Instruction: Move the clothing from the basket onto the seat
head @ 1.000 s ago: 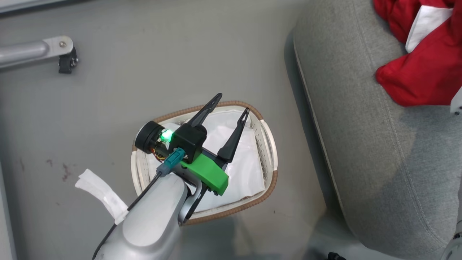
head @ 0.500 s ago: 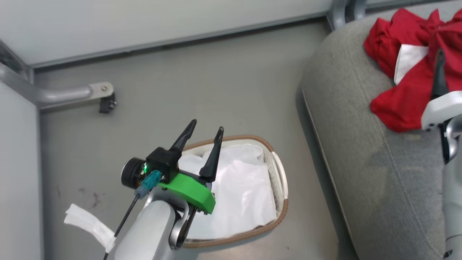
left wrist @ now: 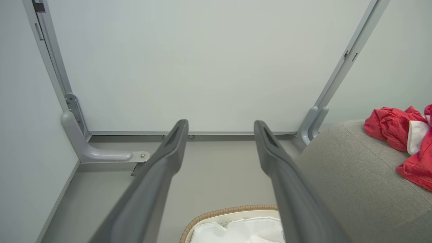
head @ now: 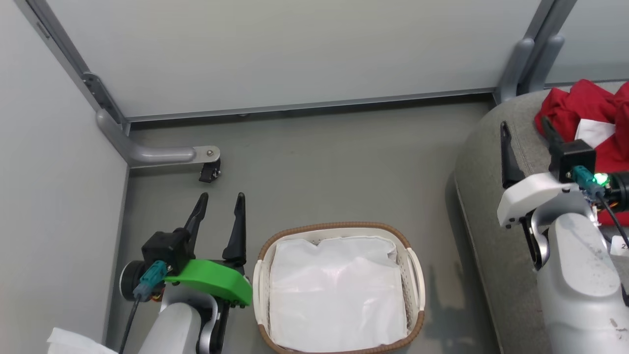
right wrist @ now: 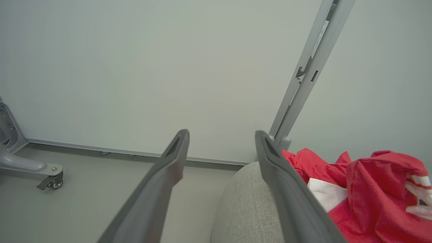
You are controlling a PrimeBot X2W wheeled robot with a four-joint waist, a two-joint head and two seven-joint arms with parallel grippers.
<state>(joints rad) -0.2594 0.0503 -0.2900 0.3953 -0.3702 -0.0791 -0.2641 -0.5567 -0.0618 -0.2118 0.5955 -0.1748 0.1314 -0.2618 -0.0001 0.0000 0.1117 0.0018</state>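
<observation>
The clothing (head: 585, 105), a crumpled red heap with a white panel showing, lies on the seat (head: 486, 275) at the right, well apart from the basket (head: 334, 227). The basket stands on the grey floor (head: 334, 167) just beside the seat, and inside it lies its white liner (head: 334, 290). The left gripper (head: 221, 196) hangs over the floor just left of the basket, its fingers spread wide with nothing between them. The right gripper (head: 524, 124) hovers above the seat's near edge beside the clothing, its fingers likewise wide apart and holding nothing.
</observation>
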